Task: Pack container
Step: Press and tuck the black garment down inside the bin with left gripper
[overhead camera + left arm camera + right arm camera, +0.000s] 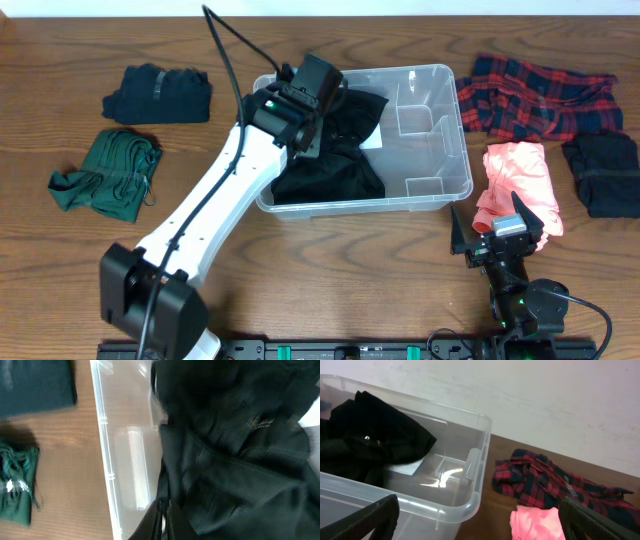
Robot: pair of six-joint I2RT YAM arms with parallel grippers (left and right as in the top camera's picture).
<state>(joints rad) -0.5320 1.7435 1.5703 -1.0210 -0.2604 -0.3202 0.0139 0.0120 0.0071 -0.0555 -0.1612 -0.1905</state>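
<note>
Container (462, 140) sits at the upper centre of the overhead frame on the wooden worktop (330, 290). It is a clear rectangular tub with rounded corners, a thick rolled rim and small moulded tabs on its inner walls. We judge it light and fairly stiff, though the thin walls would likely flex under a squeeze and the smooth plastic could slip. The rim, at a short side or a corner, looks the safest place to take hold.

A white label shows on the floor beside the black cloth (335, 150), which fills the tub's left half in soft, matte, crumpled folds. We would expect that cloth to sag and trail if lifted, so a pinch on a thick bunch should serve best.

Our left pincer (161, 521) is above the black cloth. Its dark fingers merge with the fabric, but they are closed. Our right pincer (490, 228) hovers at the lower right, spread wide and holding nothing, near the pink cloth (520, 185).

Around the tub lie more limp, folded pieces — a red plaid shirt (535, 95) at upper right, a dark bundle (605, 170) at far right, and navy cloth (158, 92) and ribbed green cloth (108, 175) at left.
</note>
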